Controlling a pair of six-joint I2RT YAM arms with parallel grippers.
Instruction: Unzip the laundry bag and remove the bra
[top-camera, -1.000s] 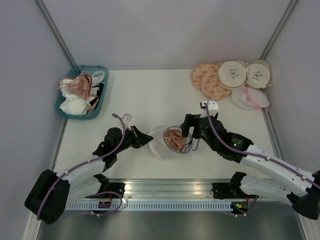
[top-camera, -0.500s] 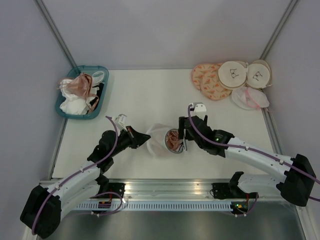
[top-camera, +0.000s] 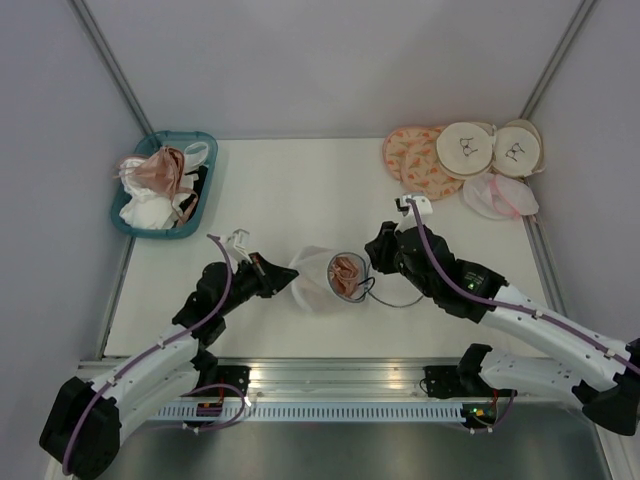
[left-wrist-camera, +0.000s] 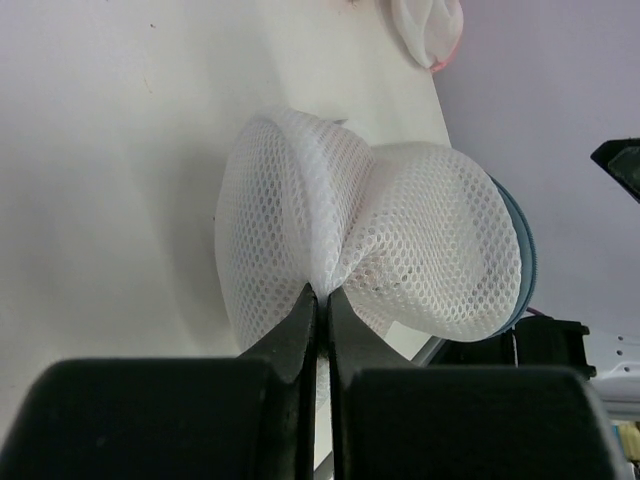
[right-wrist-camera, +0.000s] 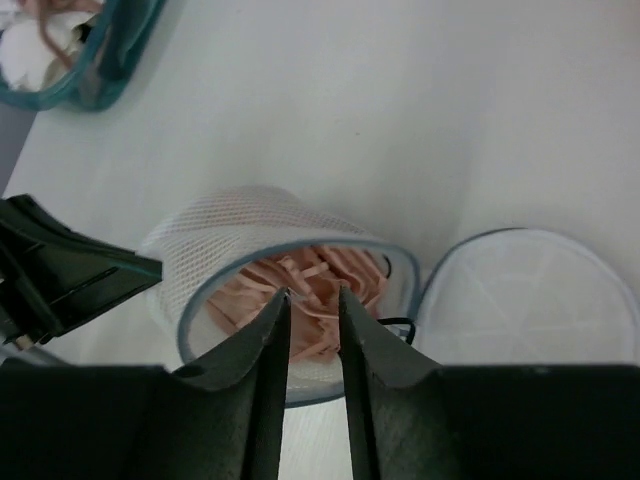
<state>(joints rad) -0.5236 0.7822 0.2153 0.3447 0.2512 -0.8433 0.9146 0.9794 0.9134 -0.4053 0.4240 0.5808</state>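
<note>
- The laundry bag (top-camera: 318, 285) lies on its side near the front middle of the surface (top-camera: 300, 190), between the two arms, with its open mouth turned towards the right arm.
- Its dark blue-grey rim is unzipped. The round mesh lid (right-wrist-camera: 530, 300) lies flat on the surface just beside the mouth, on the side away from the left arm.
- The bra (top-camera: 347, 273), peach-pink, sits bunched inside the bag and shows through the open mouth.
- The left claw (left-wrist-camera: 322, 295) has its fingers pressed together on a fold of white mesh at the bag's closed end. The mesh puckers where it is pinched.
- The right claw (right-wrist-camera: 310, 300) is at the bag's mouth, its fingers a narrow gap apart with the peach fabric showing between the tips.
- From the wrist view the tips seem to be still outside the rim, not yet gripping the bra.
- A teal basket (top-camera: 203, 195) holding a heap of pink and white garments stands at the far left edge, well apart from the bag.
- At the far right corner lie peach patterned round pouches (top-camera: 415, 160), cream round pouches (top-camera: 465, 148) with black marks, and another white mesh bag (top-camera: 500, 195) with something pink inside.
</note>
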